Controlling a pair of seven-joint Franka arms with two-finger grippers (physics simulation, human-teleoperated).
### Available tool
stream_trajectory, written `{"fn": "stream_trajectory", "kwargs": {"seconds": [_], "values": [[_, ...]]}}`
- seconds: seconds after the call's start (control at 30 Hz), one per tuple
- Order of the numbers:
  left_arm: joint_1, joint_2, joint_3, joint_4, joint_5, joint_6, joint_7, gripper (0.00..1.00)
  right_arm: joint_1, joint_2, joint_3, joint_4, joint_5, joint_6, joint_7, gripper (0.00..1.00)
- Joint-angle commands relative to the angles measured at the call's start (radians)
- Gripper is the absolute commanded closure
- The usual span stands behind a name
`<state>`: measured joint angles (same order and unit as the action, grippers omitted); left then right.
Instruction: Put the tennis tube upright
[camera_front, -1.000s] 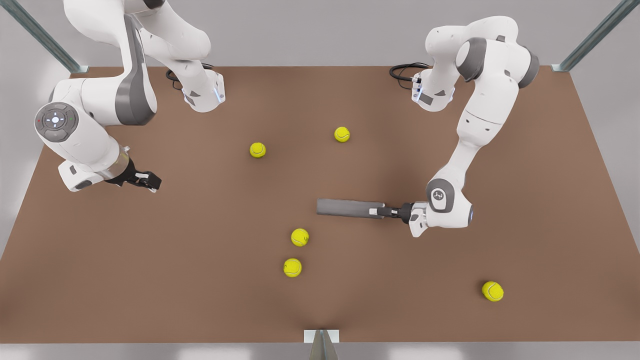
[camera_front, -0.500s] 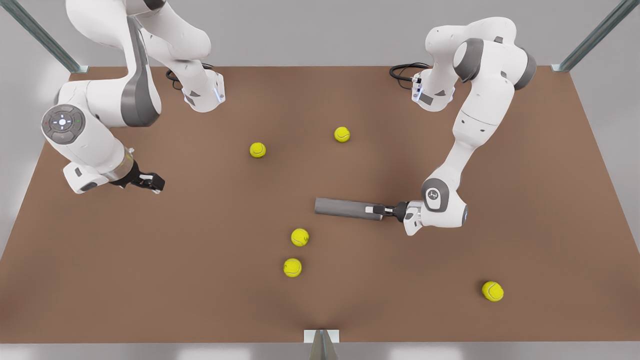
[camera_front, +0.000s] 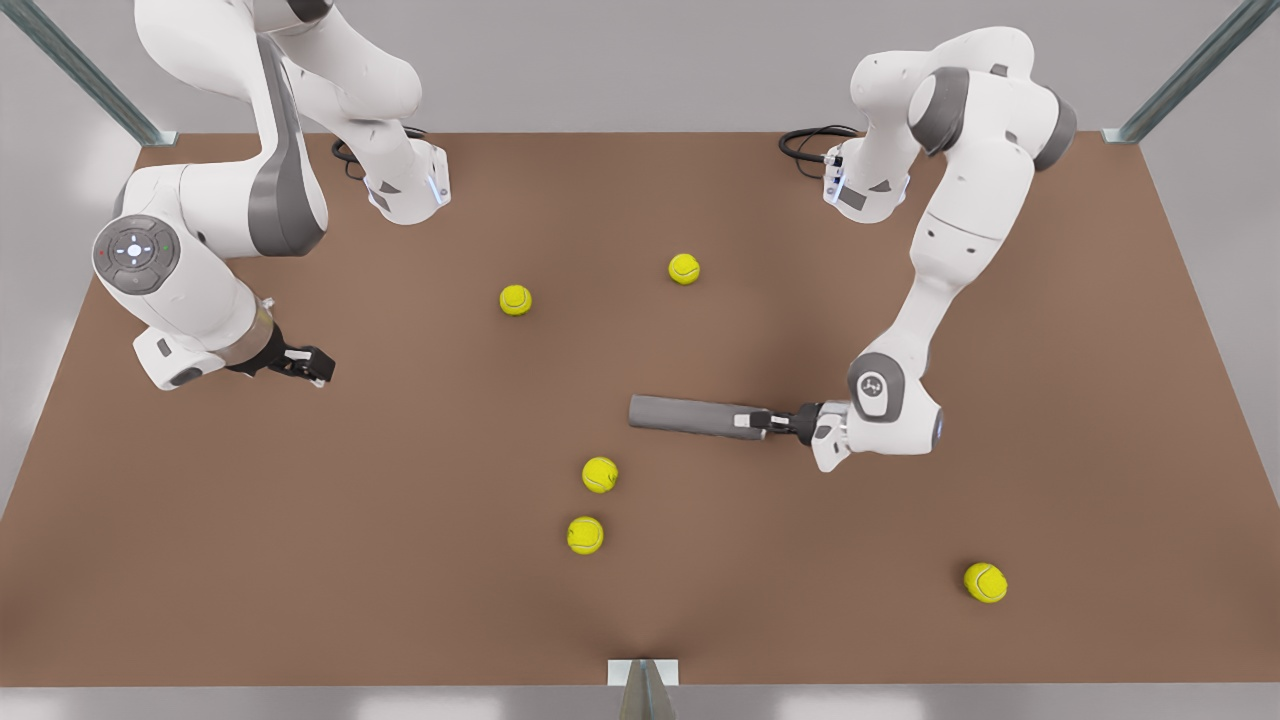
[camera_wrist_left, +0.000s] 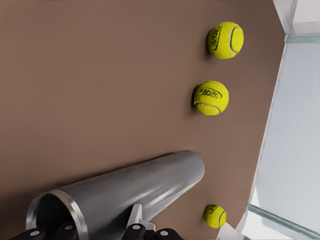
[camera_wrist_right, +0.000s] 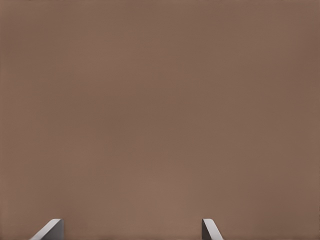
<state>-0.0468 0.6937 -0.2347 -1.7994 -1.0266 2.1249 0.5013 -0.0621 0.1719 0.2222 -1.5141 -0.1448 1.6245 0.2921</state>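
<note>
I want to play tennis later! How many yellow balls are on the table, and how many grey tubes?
Yellow tennis balls: 5
Grey tennis tube: 1, lying on its side at the left gripper
Total: 6 things on the brown table

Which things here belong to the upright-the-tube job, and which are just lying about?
In the job:
- tennis tube, lying on its side on the table
- left gripper, at the tube's rimmed end

Lying about:
- five tennis balls, loose on the table
- right gripper, open, waiting over bare table
</note>
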Motion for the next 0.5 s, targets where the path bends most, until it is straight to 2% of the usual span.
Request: {"fn": "stream_trajectory", "kwargs": {"seconds": [0.0,0.1,0.23,0.33,0.47], "values": [[-0.001,0.000,0.000,0.000,-0.001,0.000,-0.003,0.63,0.001,0.000,0.000,0.000,0.001,0.000,-0.001,0.00],[-0.001,-0.016,0.000,0.000,0.002,-0.005,-0.003,0.70,0.013,0.000,0.000,0.002,-0.001,-0.003,0.001,0.00],[0.001,-0.020,0.006,0.000,0.003,-0.011,-0.004,0.71,0.011,0.000,0.000,0.000,-0.001,-0.005,0.001,0.00],[0.001,-0.020,0.009,0.008,0.003,-0.019,-0.004,0.78,0.013,0.000,0.000,0.002,-0.004,-0.003,0.001,0.00],[-0.001,-0.020,0.020,0.011,0.003,-0.025,0.006,0.79,0.011,0.000,0.000,0.002,-0.004,-0.006,0.001,0.00]]}}
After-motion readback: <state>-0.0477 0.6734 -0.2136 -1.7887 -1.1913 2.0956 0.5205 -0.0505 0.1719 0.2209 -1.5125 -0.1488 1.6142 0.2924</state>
